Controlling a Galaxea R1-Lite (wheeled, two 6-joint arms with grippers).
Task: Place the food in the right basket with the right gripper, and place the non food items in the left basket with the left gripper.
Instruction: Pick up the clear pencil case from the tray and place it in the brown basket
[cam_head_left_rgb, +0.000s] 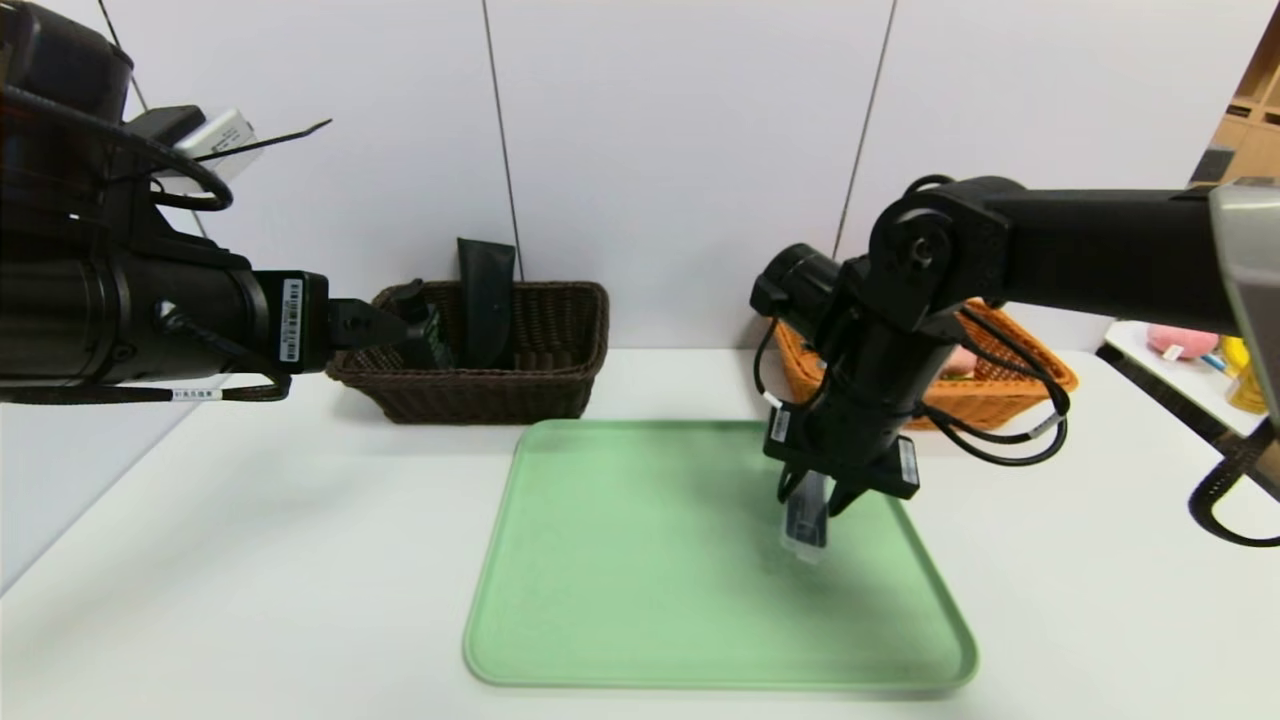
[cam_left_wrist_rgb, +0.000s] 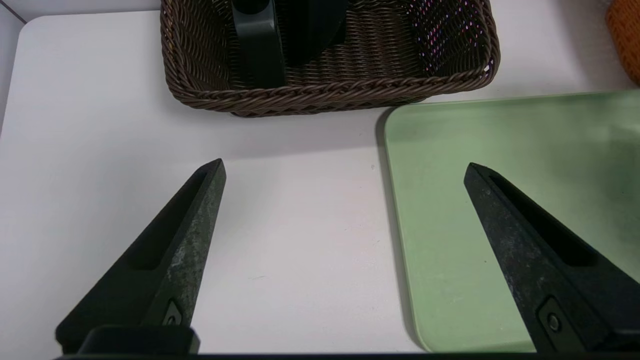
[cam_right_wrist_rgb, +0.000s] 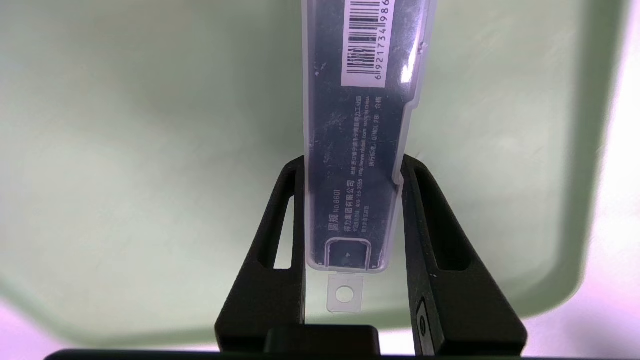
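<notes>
Holding the slim clear case (cam_right_wrist_rgb: 355, 150) between its two fingers, the right gripper (cam_right_wrist_rgb: 353, 162) is over the green tray (cam_head_left_rgb: 640, 600), toward that tray's right side. The fingers press on both long edges of the case, near the end with the small hanging tab (cam_right_wrist_rgb: 345, 293). I think the case is light and rather stiff, but its smooth plastic can slip, and thin walls may crack under too much force. The middle of the long edges seems to me the better place to take it, because from one end it may tilt. The case is no food, so it should go to the dark brown basket (cam_head_left_rgb: 490, 395), probably by the left gripper (cam_left_wrist_rgb: 345, 167), which is wide apart with nothing in it, near that basket. A black pouch (cam_head_left_rgb: 485, 300) and a dark bottle (cam_head_left_rgb: 425, 335) stand inside there. The orange basket (cam_head_left_rgb: 1000, 395) is behind the right arm. Under all is a smooth white table (cam_head_left_rgb: 300, 560), and behind it a pale panelled wall (cam_head_left_rgb: 690, 150).
</notes>
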